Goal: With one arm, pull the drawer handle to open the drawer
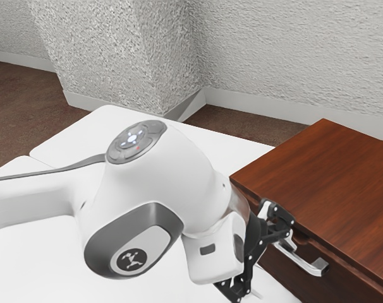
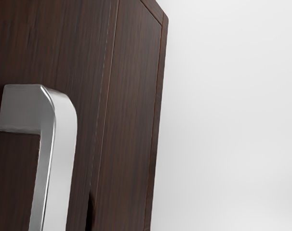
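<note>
A dark wooden drawer cabinet (image 1: 334, 183) stands on the white table at the exterior view's right. A silver bar handle (image 1: 303, 257) sticks out from its front face. My black gripper (image 1: 285, 227) is at the near end of that handle, its fingers spread apart, and it looks open with nothing clamped. In the wrist view the handle (image 2: 54, 159) curves into the dark drawer front (image 2: 131, 120) just off to one side of my hand. A thin dark gap shows along the panel's seam low down.
The white table (image 1: 198, 136) runs to the exterior view's left and behind the arm. My own bulky white arm (image 1: 153, 202) covers the table in front of the cabinet. A textured wall and brown floor lie beyond.
</note>
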